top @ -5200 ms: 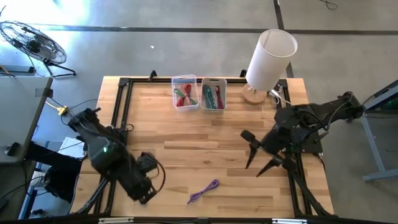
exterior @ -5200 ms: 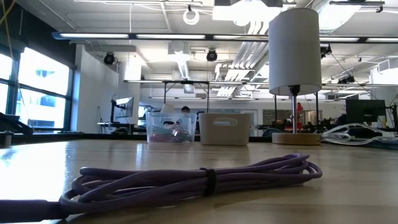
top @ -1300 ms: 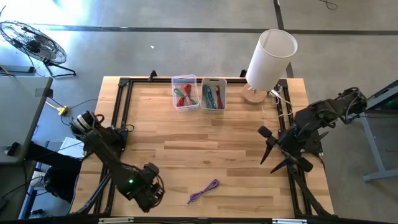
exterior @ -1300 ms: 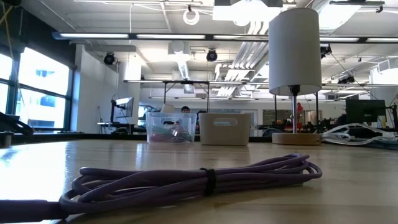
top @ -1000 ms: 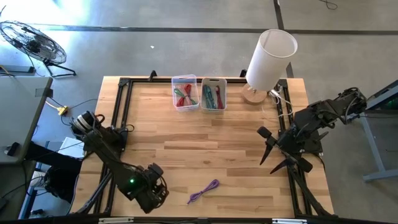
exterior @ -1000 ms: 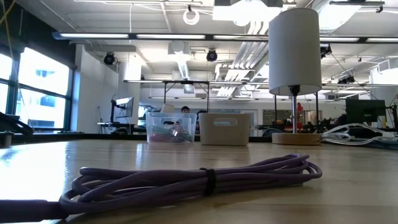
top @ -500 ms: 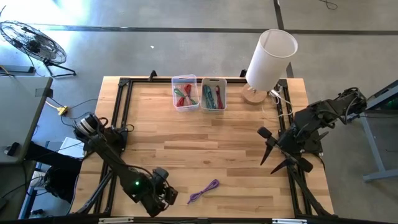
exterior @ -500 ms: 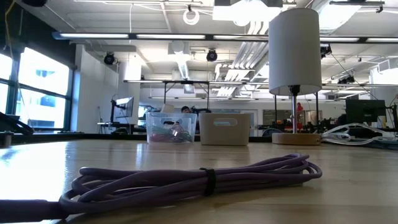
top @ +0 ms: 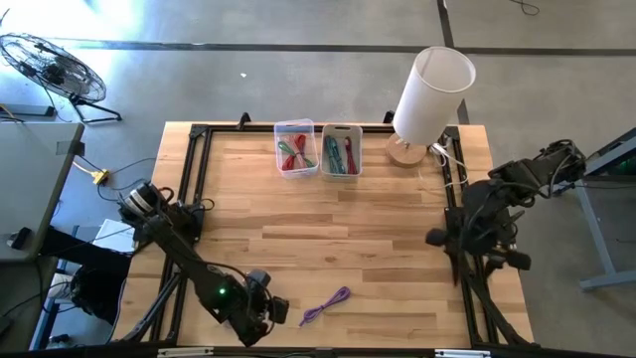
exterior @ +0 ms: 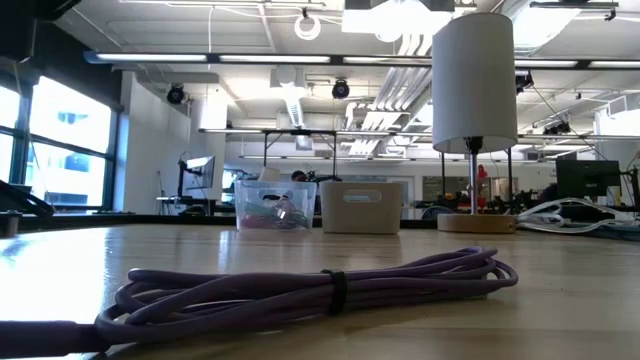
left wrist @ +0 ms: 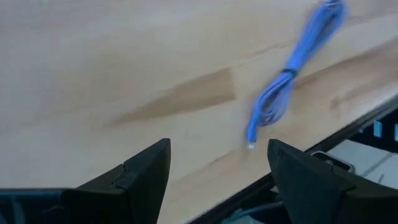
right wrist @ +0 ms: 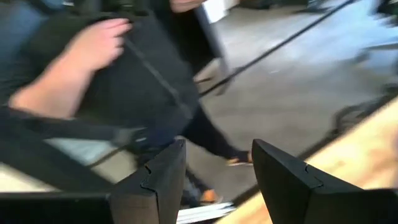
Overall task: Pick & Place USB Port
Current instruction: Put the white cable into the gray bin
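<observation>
The purple cable (top: 325, 305), one bundle, lies near the table's (top: 378, 214) front edge. My left gripper (top: 276, 312) has moved down just beside it, fingers spread (approach nearly complete); my right gripper (top: 444, 244) has swung toward the right edge, also spread. Two bins (top: 317, 149), one lamp (top: 429, 91).

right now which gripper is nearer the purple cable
Left. The left gripper hangs just beside the cable near the table's front edge, fingers open, not touching it. The right gripper is far off by the table's right edge, open and pointing away.
</observation>
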`<state>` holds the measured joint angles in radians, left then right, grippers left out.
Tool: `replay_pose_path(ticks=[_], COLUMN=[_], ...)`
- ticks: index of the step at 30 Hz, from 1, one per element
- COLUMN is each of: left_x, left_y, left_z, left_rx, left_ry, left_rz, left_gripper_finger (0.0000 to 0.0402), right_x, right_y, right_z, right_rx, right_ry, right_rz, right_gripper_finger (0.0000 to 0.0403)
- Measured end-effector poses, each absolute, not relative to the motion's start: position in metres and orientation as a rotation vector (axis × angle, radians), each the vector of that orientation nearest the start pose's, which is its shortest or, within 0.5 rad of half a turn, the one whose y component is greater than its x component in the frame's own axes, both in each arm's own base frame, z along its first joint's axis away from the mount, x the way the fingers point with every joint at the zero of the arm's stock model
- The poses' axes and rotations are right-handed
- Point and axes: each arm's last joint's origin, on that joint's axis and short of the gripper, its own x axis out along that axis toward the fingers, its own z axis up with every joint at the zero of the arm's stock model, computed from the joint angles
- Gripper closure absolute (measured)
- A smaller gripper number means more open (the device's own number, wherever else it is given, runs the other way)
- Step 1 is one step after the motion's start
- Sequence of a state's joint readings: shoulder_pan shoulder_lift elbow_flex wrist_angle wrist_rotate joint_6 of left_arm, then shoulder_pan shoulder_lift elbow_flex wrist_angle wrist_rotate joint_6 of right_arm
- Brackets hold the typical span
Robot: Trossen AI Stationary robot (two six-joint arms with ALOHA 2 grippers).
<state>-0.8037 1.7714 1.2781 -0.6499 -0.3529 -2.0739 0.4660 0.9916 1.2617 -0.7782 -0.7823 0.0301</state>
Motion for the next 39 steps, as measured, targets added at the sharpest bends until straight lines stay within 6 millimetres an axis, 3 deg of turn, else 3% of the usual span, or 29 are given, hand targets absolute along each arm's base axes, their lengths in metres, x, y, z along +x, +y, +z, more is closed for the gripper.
replay_pose_path(ticks=[7,16,21,28,34,39], left_x=[0.265,0.281,0.288,0.297,0.301,0.3], left_y=[-0.237,-0.213,-0.202,-0.189,-0.181,-0.181], left_z=[0.212,0.21,0.21,0.21,0.209,0.209], left_rx=[-1.259,-0.877,-0.64,-0.379,-0.274,-0.229], left_ry=[0.956,1.004,1.082,1.119,1.178,1.178], left_rz=[0.682,0.538,0.384,0.236,0.117,0.112], left_gripper_finger=[0.0137,0.0137,0.0137,0.0137,0.0137,0.0137], right_x=[0.127,0.116,0.12,0.133,0.143,0.159], right_y=[0.099,0.094,0.093,0.09,0.089,0.097], right_z=[0.408,0.413,0.413,0.423,0.439,0.434], right_rx=[0.094,0.062,-0.002,0.005,0.102,0.178], right_ry=[0.553,0.497,0.459,0.339,0.178,0.206], right_rz=[1.319,1.3,1.159,0.803,0.6,0.542], right_gripper_finger=[0.0226,0.0226,0.0226,0.0226,0.0226,0.0226])
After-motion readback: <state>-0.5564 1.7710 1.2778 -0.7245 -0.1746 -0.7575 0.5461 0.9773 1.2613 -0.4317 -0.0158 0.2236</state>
